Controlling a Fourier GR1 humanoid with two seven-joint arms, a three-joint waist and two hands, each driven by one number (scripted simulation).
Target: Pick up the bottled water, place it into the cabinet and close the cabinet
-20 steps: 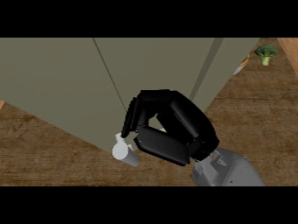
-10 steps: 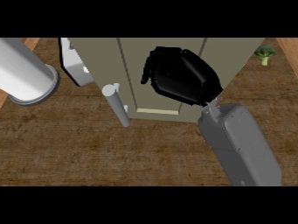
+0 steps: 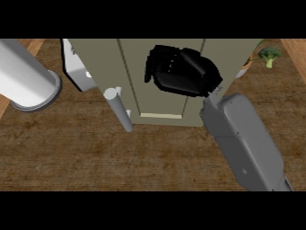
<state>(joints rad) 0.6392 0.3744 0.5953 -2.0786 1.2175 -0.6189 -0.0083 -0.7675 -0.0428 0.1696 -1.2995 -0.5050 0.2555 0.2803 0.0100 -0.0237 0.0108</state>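
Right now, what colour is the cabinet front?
Olive-grey cabinet; the head view shows it best.

A brown wooden desk (image 3: 82, 157) fills the view, with paler wood strips at both sides. At the left is a big white cylinder (image 3: 16, 74) with a grey rim. Well apart from it, at the far right, is a small green broccoli (image 3: 269, 55).

Head view, the only camera: set above the desk (image 3: 82, 157) and facing steeply down onto its wooden top. Close range: the cabinet (image 3: 130, 67) fills the upper centre, and one grey forearm (image 3: 244, 139) enters from the lower edge.
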